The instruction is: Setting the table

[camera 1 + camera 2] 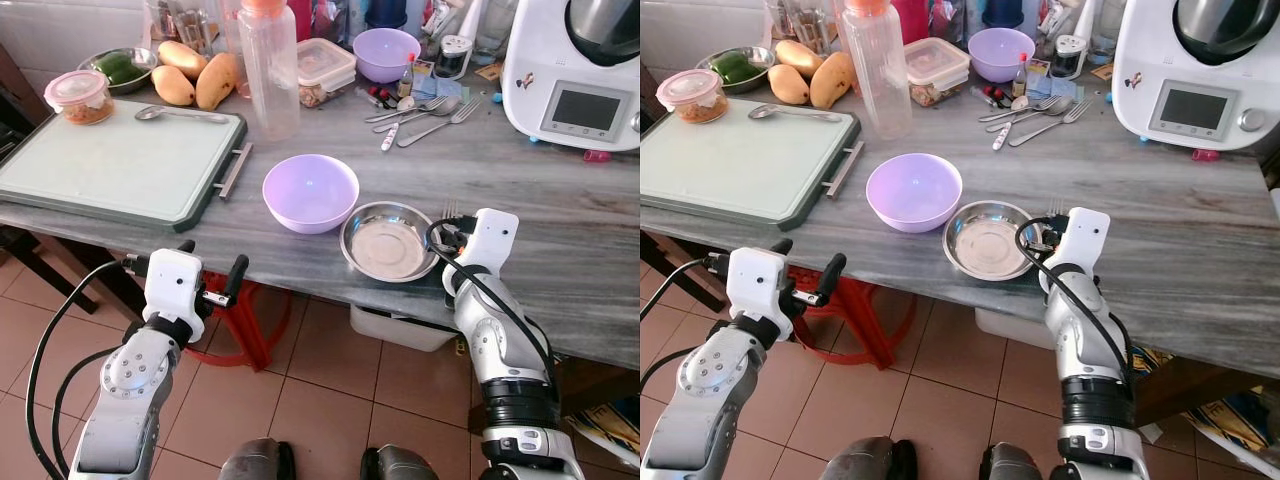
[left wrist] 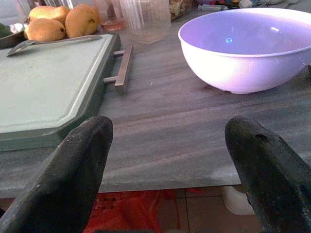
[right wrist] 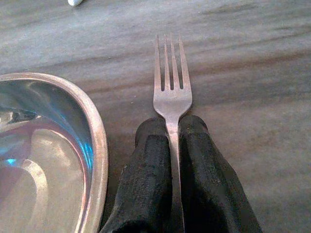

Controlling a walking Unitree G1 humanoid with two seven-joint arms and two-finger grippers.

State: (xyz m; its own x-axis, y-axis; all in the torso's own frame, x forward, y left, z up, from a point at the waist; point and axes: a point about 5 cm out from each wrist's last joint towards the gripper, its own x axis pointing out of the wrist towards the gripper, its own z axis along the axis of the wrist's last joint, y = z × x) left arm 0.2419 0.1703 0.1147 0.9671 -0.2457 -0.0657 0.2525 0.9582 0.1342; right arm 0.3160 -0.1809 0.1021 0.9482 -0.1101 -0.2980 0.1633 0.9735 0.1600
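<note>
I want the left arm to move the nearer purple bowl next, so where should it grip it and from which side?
Grip the rim of the purple bowl on its near-left edge, coming in over the table edge from the front. The wall is smooth, rounded and flares wide, so only the thin rim likely suits the fingers. The left gripper is open, in front of the table edge; the steel dish crowds the bowl's right.

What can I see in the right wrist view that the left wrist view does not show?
Right wrist view: a fork pinched between the right gripper's shut fingers, lying beside the steel plate without touching it.

Left wrist view: the left gripper's open fingers before the table edge, the purple bowl, the cutting board and mangoes.

Both: the grey wood-grain tabletop.
</note>
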